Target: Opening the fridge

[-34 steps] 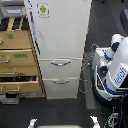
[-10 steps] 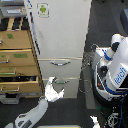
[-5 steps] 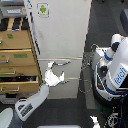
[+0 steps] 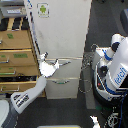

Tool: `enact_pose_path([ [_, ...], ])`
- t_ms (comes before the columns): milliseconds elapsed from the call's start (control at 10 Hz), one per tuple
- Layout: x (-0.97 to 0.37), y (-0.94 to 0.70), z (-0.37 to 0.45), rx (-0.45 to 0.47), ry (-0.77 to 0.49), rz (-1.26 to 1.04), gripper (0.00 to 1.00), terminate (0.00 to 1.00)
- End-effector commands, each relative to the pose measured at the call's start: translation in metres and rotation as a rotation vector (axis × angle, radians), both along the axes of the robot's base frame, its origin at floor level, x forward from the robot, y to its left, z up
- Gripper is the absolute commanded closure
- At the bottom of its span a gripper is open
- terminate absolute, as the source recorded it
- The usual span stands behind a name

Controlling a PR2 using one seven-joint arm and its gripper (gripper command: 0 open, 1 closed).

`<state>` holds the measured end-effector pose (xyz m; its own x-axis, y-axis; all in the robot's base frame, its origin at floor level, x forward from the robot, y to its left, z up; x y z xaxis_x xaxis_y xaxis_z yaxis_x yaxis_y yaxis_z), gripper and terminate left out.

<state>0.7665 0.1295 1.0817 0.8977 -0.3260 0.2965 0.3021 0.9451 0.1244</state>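
White fridge (image 4: pixel 60 45) stands at centre frame, upper door bearing a green-logo sticker (image 4: pixel 43 9), all doors closed. The hand (image 4: pixel 51 67) sits at centre-left, fingers spread open, apparently near the upper drawer's silver bar handle (image 4: pixel 70 59); contact unclear. Wooden drawer cabinet (image 4: pixel 15 55) stands at left.

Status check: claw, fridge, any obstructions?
Claw open, at the upper drawer's bar handle, grip not confirmed. Fridge shut. Second robot parked at exterior view's right, clear of the arm.
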Motion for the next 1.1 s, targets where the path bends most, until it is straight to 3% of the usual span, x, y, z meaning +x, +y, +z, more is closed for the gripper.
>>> enact_pose_path([
  [100, 0.048, 0.070, 0.036, -0.010, -0.015, 0.273, 0.00, 0.00],
  [800, 0.084, 0.130, 0.045, 0.023, -0.001, 0.299, 0.00, 0.00],
  [1100, 0.098, 0.140, 0.028, -0.059, 0.077, 0.275, 0.00, 0.00],
])
